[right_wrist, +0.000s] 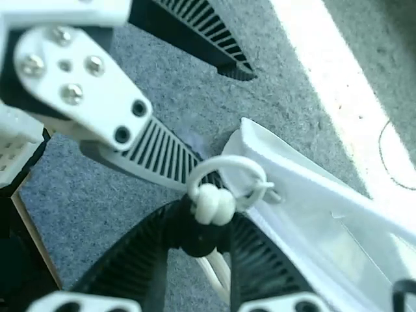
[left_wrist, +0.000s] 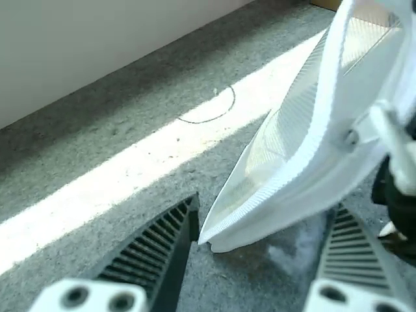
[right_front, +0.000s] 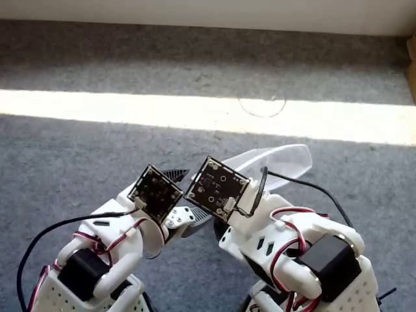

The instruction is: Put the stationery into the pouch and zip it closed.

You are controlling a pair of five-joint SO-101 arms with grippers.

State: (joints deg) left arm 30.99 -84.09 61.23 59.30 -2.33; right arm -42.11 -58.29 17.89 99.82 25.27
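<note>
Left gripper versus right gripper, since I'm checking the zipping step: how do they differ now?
The left gripper is open, straddling the pointed end of the pouch; the right gripper is shut on the zipper pull. The left holds nothing; the right pinches the pull at its white bead. Both have black ribbed fingers.
</note>
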